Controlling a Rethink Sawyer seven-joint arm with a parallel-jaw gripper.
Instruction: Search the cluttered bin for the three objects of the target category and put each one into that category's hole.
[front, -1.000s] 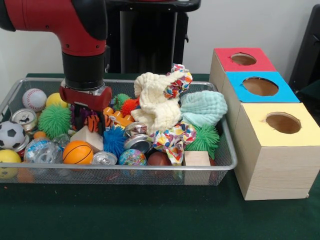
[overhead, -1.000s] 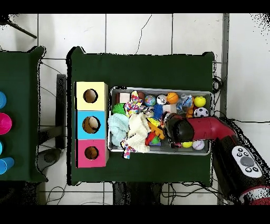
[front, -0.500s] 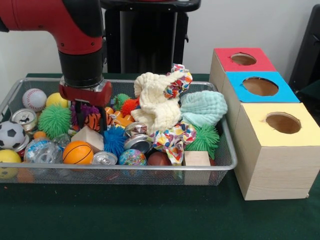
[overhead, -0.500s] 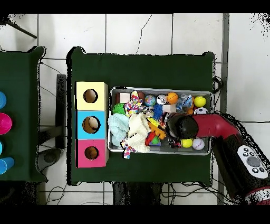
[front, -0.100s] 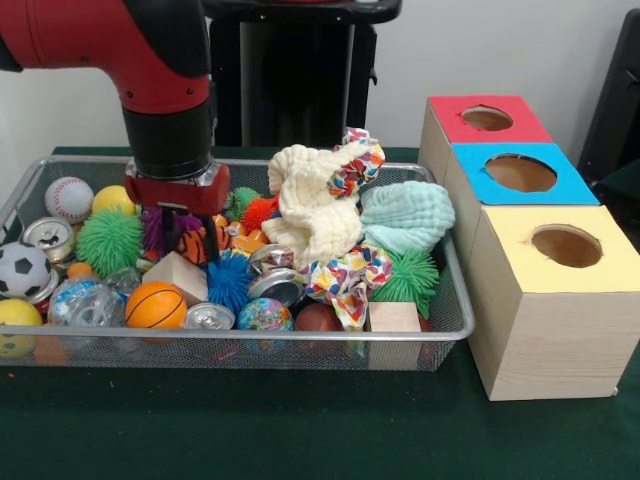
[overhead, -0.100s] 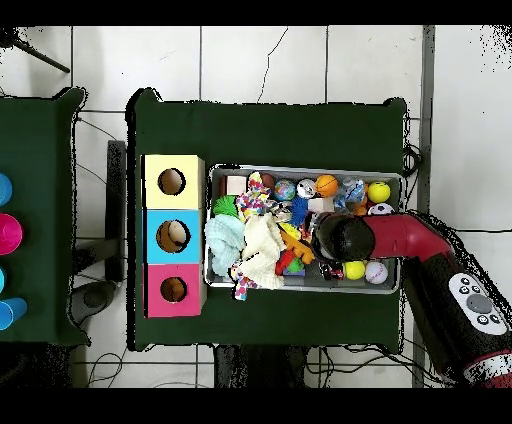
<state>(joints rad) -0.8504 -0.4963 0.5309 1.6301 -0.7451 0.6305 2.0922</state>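
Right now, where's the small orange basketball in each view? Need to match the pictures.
Front view: the basketball sits low at the left of the wire bin, by the near wall, right of the soccer ball.
Overhead view: the basketball is at the bin's top edge, right of centre.
Shared landmark: the yellow-topped box, on the basketball's side of the row of three.
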